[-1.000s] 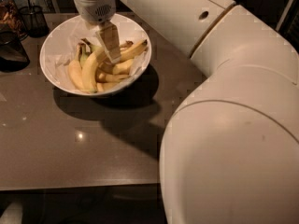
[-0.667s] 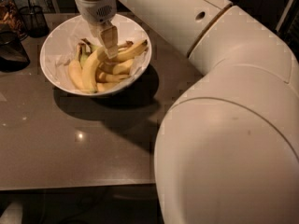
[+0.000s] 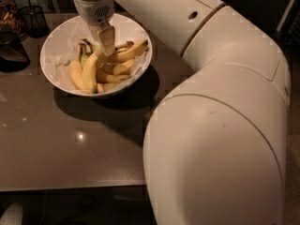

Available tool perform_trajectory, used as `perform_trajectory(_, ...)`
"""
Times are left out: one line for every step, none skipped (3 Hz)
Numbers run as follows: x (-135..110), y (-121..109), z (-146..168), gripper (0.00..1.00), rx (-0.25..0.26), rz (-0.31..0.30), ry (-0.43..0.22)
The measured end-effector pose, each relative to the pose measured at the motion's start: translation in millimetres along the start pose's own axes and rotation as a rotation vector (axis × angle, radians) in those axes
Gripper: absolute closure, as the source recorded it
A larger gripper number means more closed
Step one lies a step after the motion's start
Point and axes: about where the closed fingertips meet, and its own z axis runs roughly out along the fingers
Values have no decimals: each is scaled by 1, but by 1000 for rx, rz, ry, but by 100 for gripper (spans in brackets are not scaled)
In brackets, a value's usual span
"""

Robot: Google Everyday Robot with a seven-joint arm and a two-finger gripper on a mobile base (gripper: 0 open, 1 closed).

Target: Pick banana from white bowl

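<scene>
We see the white bowl (image 3: pixel 55 45) standing on the far left part of a grey-brown table (image 3: pixel 70 144), and its shadow falls on the table surface toward us. In the bowl lies a pile of bananas. The banana (image 3: pixel 89 72), the longest and thickest one, lies in the middle of the pile, strongly curved, with its upper end pointing to the centre of the bowl and its lower end near the front rim. A shorter banana (image 3: pixel 129 52) with a dark tip lies to the right of it, against the right wall. The gripper (image 3: pixel 106 40) hangs from above into the bowl and is right over the upper end of the banana. It seems to touch the fruit there, but it is part open and is not grasping the banana. The large white arm (image 3: pixel 220 125) fills the right half of the view. Behind the bowl, at the far left, stands a dark wire-mesh cup (image 3: pixel 33 18).
</scene>
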Motion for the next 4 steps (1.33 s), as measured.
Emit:
perform_trajectory(-6,1,7,54,-16,-17,-6)
perform_trajectory(-10,6,16,53,-38,-26,-11)
perform_trajectory(-9,7,20,51,-47,-35,-3)
perform_trajectory(-9,2,19,50,-41,-57,10)
